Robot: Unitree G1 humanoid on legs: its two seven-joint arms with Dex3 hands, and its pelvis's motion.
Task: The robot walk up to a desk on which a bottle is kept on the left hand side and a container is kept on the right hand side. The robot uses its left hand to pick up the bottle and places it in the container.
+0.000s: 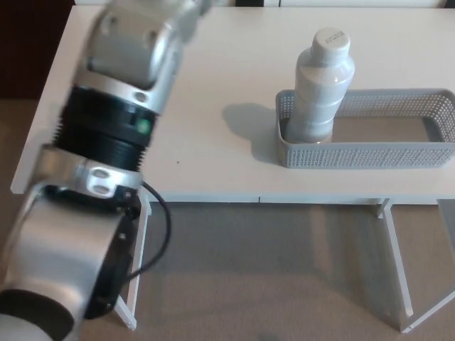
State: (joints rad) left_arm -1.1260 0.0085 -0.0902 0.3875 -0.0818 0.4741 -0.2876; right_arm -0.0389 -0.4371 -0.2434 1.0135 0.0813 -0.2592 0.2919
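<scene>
A white bottle (323, 89) with a white cap stands upright in the left end of a grey mesh container (370, 155) on the right side of the white desk (213, 163). Nothing touches the bottle. My left arm (117, 121) is raised at the picture's left, blurred, with its silver and black forearm filling that side. The left hand is out of the picture past the top edge. My right hand does not show.
The container's right part holds nothing. Brown carpet lies below the desk's front edge, and the desk's white legs (397, 263) show under it. A dark strip runs along the far left.
</scene>
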